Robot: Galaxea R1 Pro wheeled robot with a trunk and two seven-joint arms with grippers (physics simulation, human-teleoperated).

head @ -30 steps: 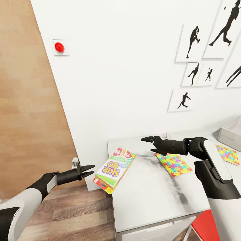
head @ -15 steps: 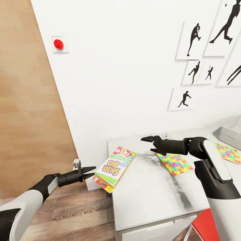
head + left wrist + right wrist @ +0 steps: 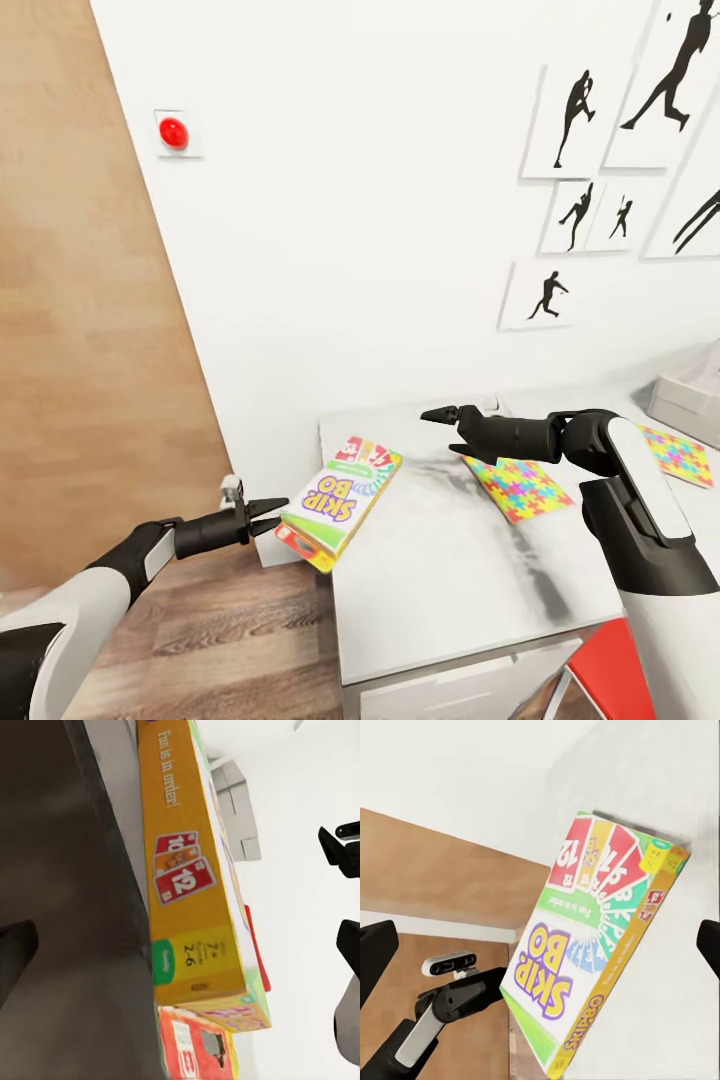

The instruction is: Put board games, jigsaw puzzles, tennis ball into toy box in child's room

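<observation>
A Skip-Bo board game (image 3: pixel 340 493) lies flat on the table (image 3: pixel 450 590), with its near end jutting past the table's left edge. My left gripper (image 3: pixel 280 514) is open, level with that overhanging end and just short of it. In the left wrist view the box's orange side (image 3: pixel 187 885) stands between the fingers. My right gripper (image 3: pixel 440 433) hovers open over the table's back, beyond the box (image 3: pixel 592 952). Two jigsaw puzzles (image 3: pixel 520 488) (image 3: pixel 678 455) lie flat further right. The toy box (image 3: pixel 690 395) is cut by the right edge. The tennis ball and the bed are out of view.
A white wall with black silhouette pictures (image 3: pixel 575 125) rises behind the table. A red button (image 3: pixel 174 132) sits on the wall, beside a wood panel (image 3: pixel 80 300). Plank floor (image 3: pixel 220 630) lies under my left arm. A red chair (image 3: pixel 610 680) stands by the table's front.
My left gripper has crept a little lower and closer to the box's overhanging end. The view has shifted slightly. The right arm and the box have stayed put.
</observation>
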